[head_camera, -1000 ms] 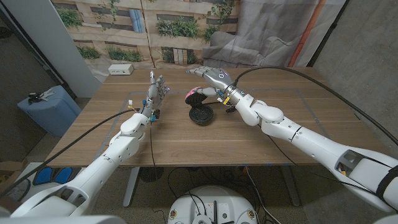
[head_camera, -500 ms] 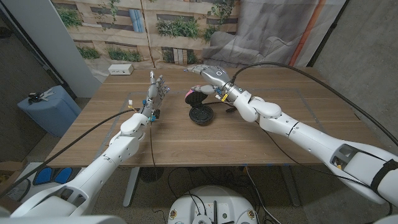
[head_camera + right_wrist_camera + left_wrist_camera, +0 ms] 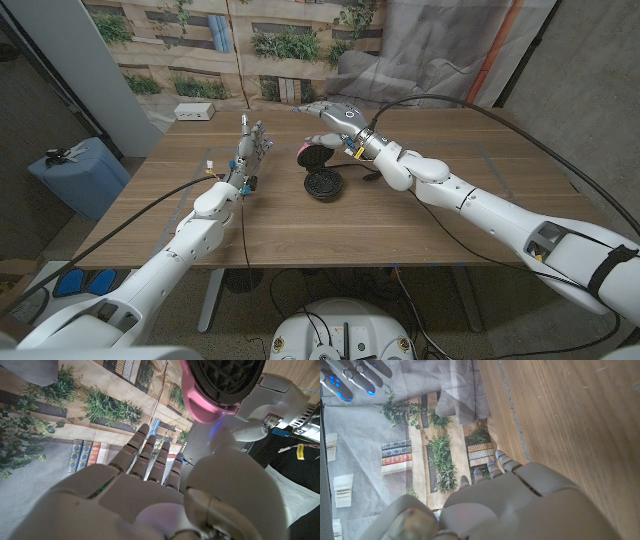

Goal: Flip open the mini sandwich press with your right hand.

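1. The mini sandwich press (image 3: 320, 170) sits near the middle of the wooden table (image 3: 300, 225), already open: its pink lid (image 3: 310, 154) stands up at the far side, and the black ridged lower plate (image 3: 323, 186) lies toward the robot (so its long axis runs from the near to the far edge).
2. The right hand (image 3: 335, 117) has its thumb against the lid's pink rim, fingers stretched and apart, holding nothing.
3. The left hand (image 3: 251, 148) stands upright to the press's left, well apart from it, fingers spread and empty.
4. In the right wrist view the lid's ridged plate (image 3: 227, 377) shows, ringed in pink.
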